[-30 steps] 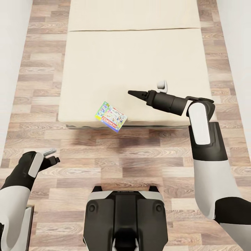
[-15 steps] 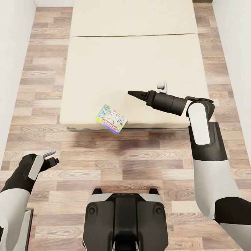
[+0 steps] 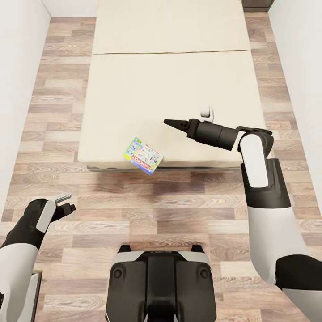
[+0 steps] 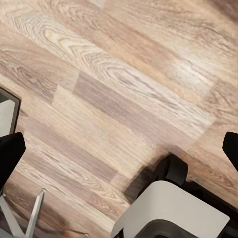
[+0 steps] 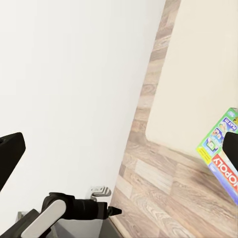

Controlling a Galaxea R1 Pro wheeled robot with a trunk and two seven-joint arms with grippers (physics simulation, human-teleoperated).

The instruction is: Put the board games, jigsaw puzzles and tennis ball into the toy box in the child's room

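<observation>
A green-bordered board game (image 3: 144,155) with a red logo lies tilted at the near edge of the cream bed (image 3: 170,80), one corner hanging over the floor. It also shows in the right wrist view as the board game (image 5: 222,144) on the bed (image 5: 208,59). My right gripper (image 3: 172,122) hovers open over the bed's near part, to the right of the game and apart from it, holding nothing. My left gripper (image 3: 67,202) hangs open and empty over the wood floor, well short of the bed.
White walls (image 3: 18,67) close in on both sides of the bed, leaving narrow strips of plank floor (image 3: 58,89). My base (image 3: 161,286) stands on the floor in front of the bed. A dark-framed edge (image 3: 39,290) sits by my left arm.
The whole view has shifted, so more of the far bed and walls shows. The board game lies where it was on the bed. Both arms hold nearly the same pose.
</observation>
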